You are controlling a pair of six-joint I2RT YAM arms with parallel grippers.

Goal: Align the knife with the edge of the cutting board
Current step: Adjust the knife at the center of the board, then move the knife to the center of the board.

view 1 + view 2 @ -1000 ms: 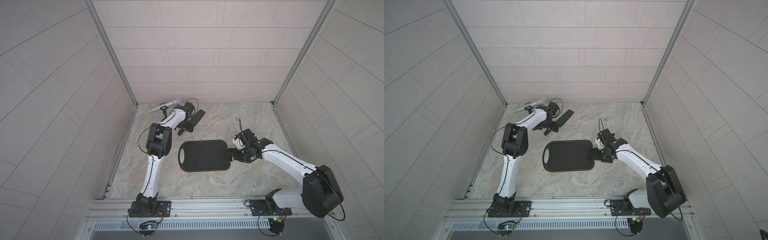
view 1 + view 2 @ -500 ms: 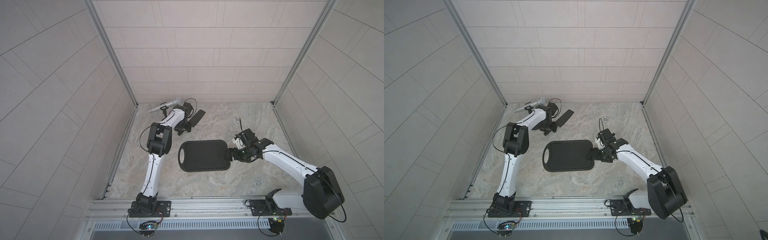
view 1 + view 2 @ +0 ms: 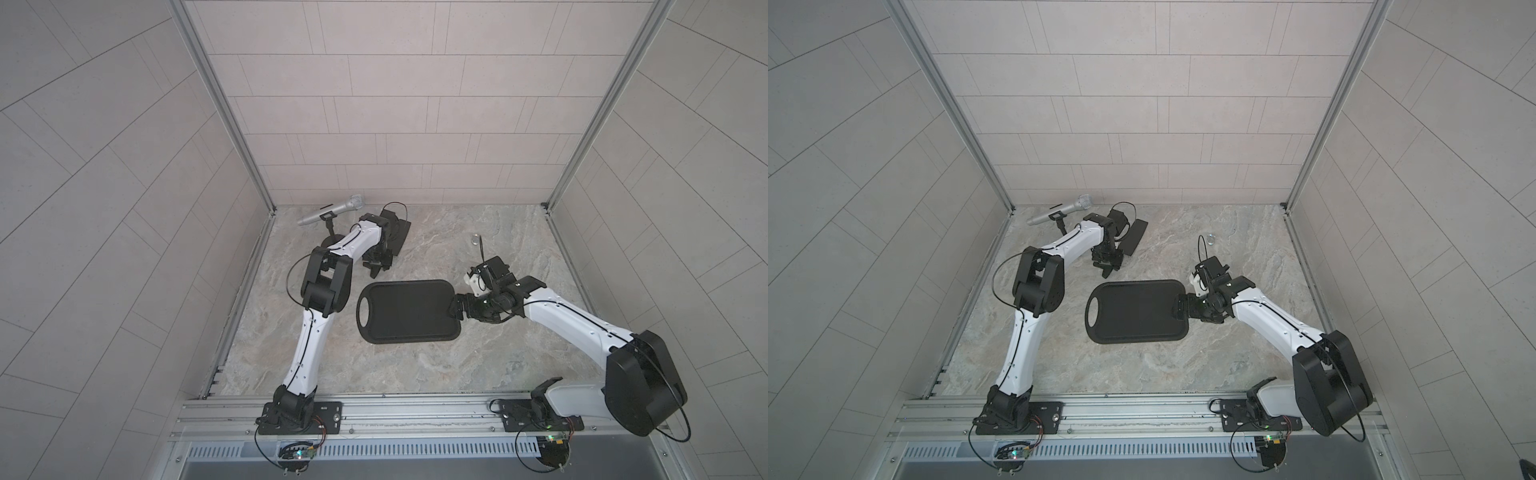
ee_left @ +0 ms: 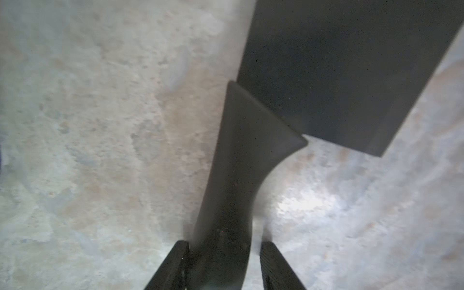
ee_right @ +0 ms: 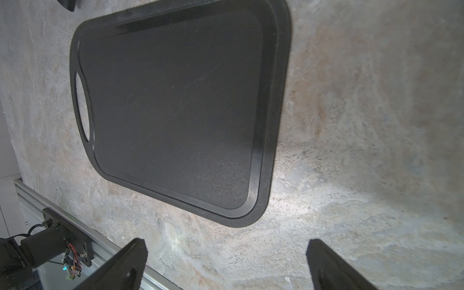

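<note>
Nearest the arm bases lies bare marbled tabletop, and just beyond it the cutting board lies flat, long sides running across and the oval handle hole at the end towards the left arm. Nothing on it, the groove clean all round in the right wrist view.

At the board's plain short end, opposite the hole, the right gripper hangs low with its tips right at that rim. Jaws wide apart, and in its wrist view there's only tabletop between the fingers.

Now past the board's far long edge, up by the handle-hole corner: there's the left gripper, pointing down over the knife. The knife lies off the board, near that corner but clear of it, slanted to the board's edges, handle end nearer the board and the wide blade angling away.

In the left wrist view the fingers bracket the slim handle. One pad is against it, with a thin sliver of tabletop at the other. Whether that's a firm clamp, I cannot tell.

Farther still from the board, by the back wall, a silver microphone sits on its black stand. Out beyond the board's plain end sits a small shiny ring-like thing, too small to name.
</note>
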